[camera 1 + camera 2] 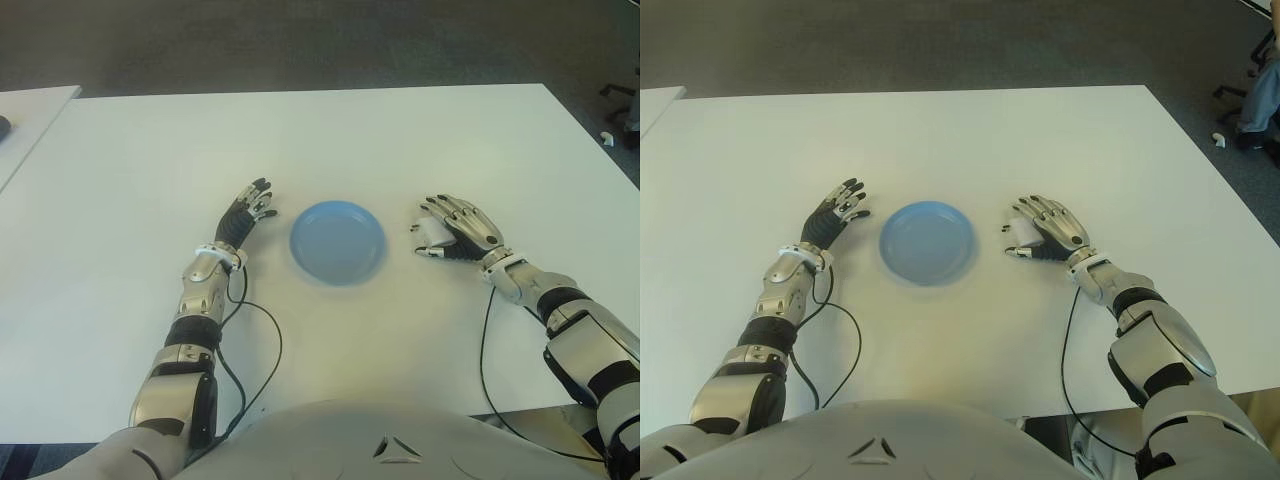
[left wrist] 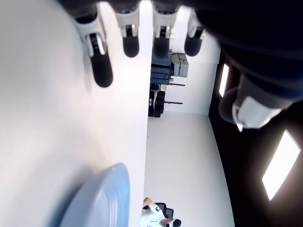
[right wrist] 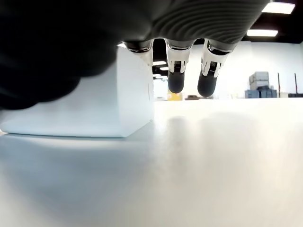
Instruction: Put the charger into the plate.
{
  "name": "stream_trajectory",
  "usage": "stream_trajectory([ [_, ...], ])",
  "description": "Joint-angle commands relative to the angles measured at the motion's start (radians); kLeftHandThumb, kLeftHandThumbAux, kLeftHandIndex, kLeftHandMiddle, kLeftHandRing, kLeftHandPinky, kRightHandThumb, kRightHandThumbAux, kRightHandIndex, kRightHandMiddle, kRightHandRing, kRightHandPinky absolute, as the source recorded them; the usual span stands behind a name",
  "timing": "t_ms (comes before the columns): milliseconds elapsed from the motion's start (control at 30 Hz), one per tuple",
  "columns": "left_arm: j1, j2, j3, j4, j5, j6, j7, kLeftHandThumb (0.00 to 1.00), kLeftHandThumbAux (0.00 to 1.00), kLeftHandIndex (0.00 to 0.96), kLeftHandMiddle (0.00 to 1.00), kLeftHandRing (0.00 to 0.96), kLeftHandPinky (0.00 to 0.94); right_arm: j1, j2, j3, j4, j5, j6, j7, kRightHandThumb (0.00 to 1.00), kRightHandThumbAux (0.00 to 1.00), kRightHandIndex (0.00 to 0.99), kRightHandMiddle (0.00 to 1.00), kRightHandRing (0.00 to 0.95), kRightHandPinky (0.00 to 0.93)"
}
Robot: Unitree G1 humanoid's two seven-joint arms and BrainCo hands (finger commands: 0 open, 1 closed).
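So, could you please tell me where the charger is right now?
The white charger sits on the table under the right hand, to the right of the blue plate and not in it. The fingers hang over it, not yet closed.

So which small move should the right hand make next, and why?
Probably close the right hand on the white charger. The charger sits on the table under its extended fingers, not yet grasped, right of the empty blue plate. The left hand shows left of the plate.
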Motion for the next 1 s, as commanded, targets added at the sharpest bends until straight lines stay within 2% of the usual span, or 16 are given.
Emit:
stream_trajectory([
  [33,0.030,0.011,0.001,0.008,0.001,0.029,-0.008,0.000,0.529,0.041,0.076,0.046,0.005,0.056,0.000,0.034,0.030,-0.040,0.038,-0.003,0.287,0.246,0.000,0.000,0.000,0.000],
  [233,0.032,0.012,0.004,0.001,-0.005,0.033,-0.013,0.000,0.535,0.043,0.079,0.048,0.006,0.078,0.007,0.036,0.035,-0.026,0.036,0.002,0.267,0.250,0.000,0.000,0.000,0.000],
  [367,0.034,0.013,0.006,-0.007,-0.013,0.040,-0.019,0.000,0.538,0.044,0.079,0.048,0.008,0.086,0.014,0.018,0.039,0.000,0.027,0.043,0.267,0.254,0.000,0.000,0.000,0.000],
  [1000,0.048,0.016,0.011,-0.035,-0.032,0.060,-0.043,0.000,0.541,0.042,0.084,0.050,0.005,0.096,0.018,0.005,0.034,0.018,0.015,0.097,0.247,0.271,0.000,0.000,0.000,0.000],
])
